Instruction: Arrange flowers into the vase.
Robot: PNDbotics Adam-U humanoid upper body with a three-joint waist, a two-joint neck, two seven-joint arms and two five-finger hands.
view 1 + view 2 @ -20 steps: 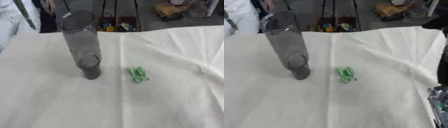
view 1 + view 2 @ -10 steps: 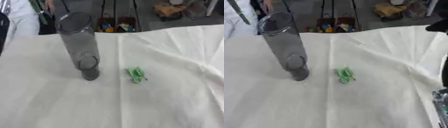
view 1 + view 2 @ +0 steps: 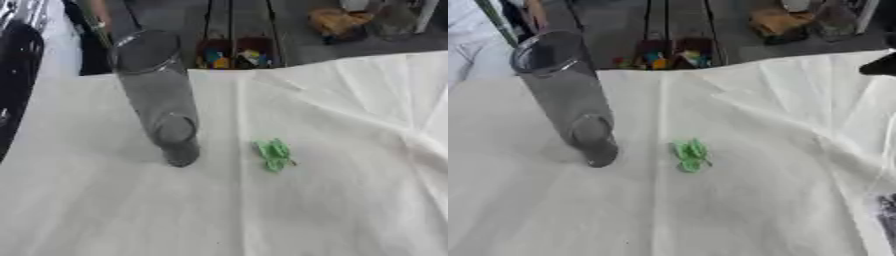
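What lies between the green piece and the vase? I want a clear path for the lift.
Nothing visible. Only bare white cloth separates the green piece from the upright clear vase on its left, and the vase mouth is open.

A creased white tablecloth [image 3: 350,150] covers the table. Beyond its far edge, at twelve o'clock, lies dark floor [image 3: 289,30] with colourful clutter [image 3: 234,54]; an orange-brown object [image 3: 337,22] sits toward one o'clock.

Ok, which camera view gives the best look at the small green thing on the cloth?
The left eye view: the green thing lies near the picture's middle, right of the vase, with its leafy shape a little clearer. The right eye view shows it too, whole and unhidden, only blurrier.
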